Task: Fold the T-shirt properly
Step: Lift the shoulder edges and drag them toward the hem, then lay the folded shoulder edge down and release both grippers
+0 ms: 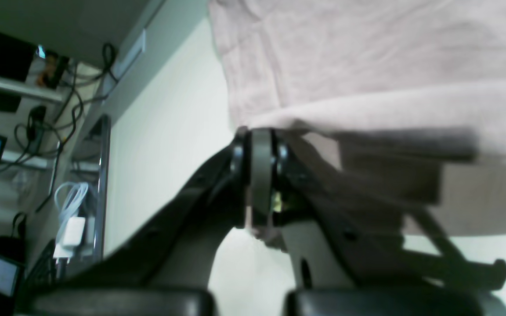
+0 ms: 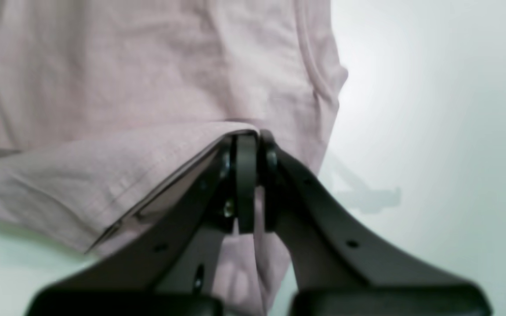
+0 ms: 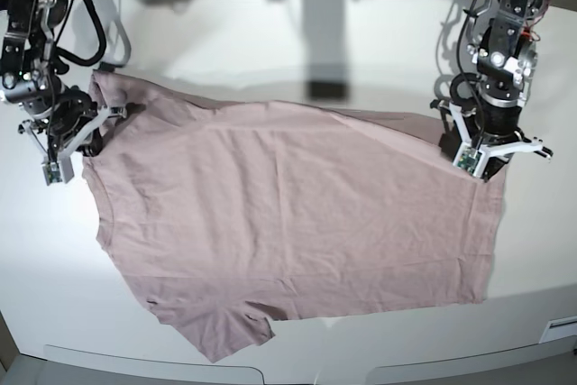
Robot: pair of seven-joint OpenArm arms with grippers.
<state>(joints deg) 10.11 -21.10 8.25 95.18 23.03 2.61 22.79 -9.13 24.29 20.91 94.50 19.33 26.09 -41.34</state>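
Two claws of mine grip the T-shirt [image 3: 288, 214], spread across the white tabletop [image 3: 270, 42]. My left claw [image 3: 476, 152] pinches its edge at three o'clock; my right claw [image 3: 83, 125] clamps the corner at nine o'clock.
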